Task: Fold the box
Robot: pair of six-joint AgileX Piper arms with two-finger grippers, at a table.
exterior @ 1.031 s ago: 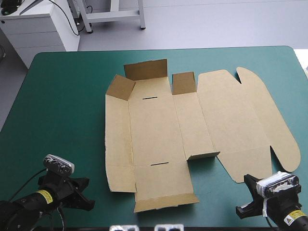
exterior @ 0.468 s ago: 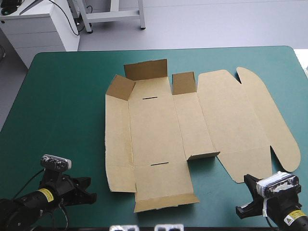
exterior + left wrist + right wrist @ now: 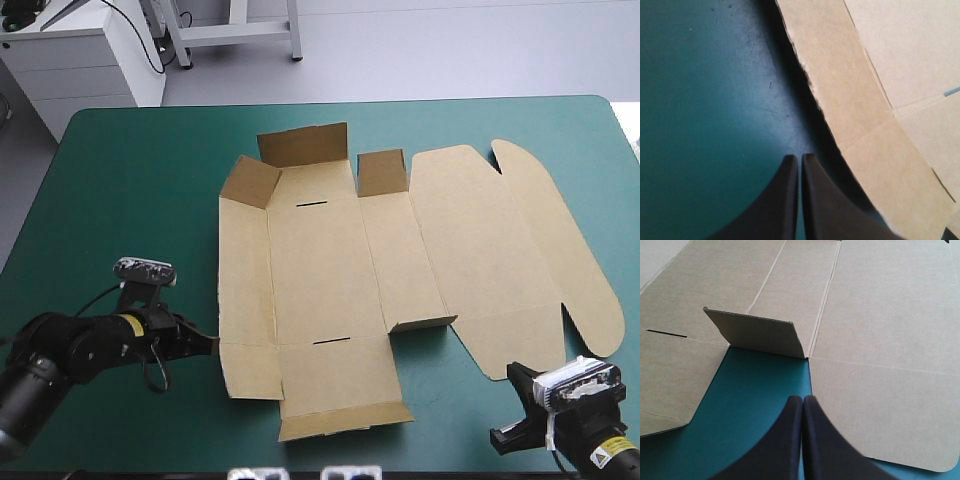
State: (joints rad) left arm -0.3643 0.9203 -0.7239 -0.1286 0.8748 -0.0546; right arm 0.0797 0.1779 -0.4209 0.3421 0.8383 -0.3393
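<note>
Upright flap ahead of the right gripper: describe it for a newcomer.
The brown box lies spread on the teal-green table. Follow its near edge toward the right gripper. The flap alone stands upright there; neighbouring panels lie flat.

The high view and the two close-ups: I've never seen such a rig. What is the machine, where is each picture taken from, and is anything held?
This is a two-armed robot at a table with a teal-green cover. The high view looks down from above and behind it; each close-up comes from a camera on one wrist, looking along that arm's fingers. The black pointed arch is the gripper: the left gripper and the right gripper are both shut, holding nothing. On the table lies the box, a cut sheet of brown board, mostly flat, with a few flaps standing up. The left gripper is close beside its left edge.
</note>
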